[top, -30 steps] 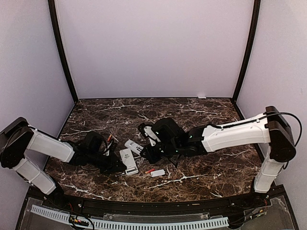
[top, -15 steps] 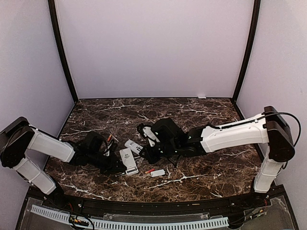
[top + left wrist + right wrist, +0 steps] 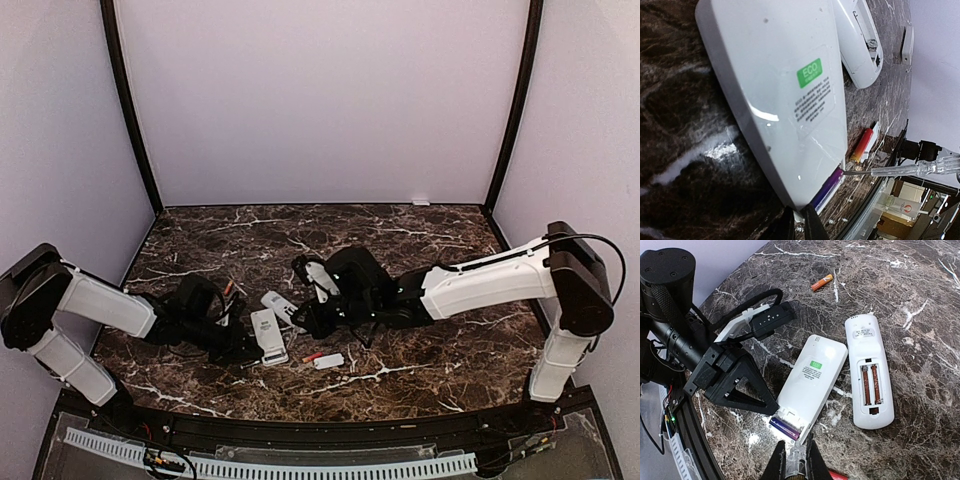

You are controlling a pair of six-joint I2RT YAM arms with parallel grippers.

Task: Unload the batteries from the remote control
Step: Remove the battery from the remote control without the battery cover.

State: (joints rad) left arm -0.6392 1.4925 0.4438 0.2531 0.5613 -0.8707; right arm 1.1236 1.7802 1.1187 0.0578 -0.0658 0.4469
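The left fingers [image 3: 812, 227] have been drawn almost fully together at the end of the remote [image 3: 785, 95]. The right arm [image 3: 470, 285], with the clear tool [image 3: 920, 167] it holds, has been shifted slightly rightward.

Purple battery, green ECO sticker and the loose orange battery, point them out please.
purple battery [image 3: 785, 429], right wrist view, middle of its exposed side.
green ECO sticker [image 3: 815, 364], right wrist view, centre of the label.
loose orange battery [image 3: 821, 283], right wrist view, mid-body.

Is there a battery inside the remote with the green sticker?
Yes, one is in. A purple battery lies in the uncovered compartment at the end of that remote.
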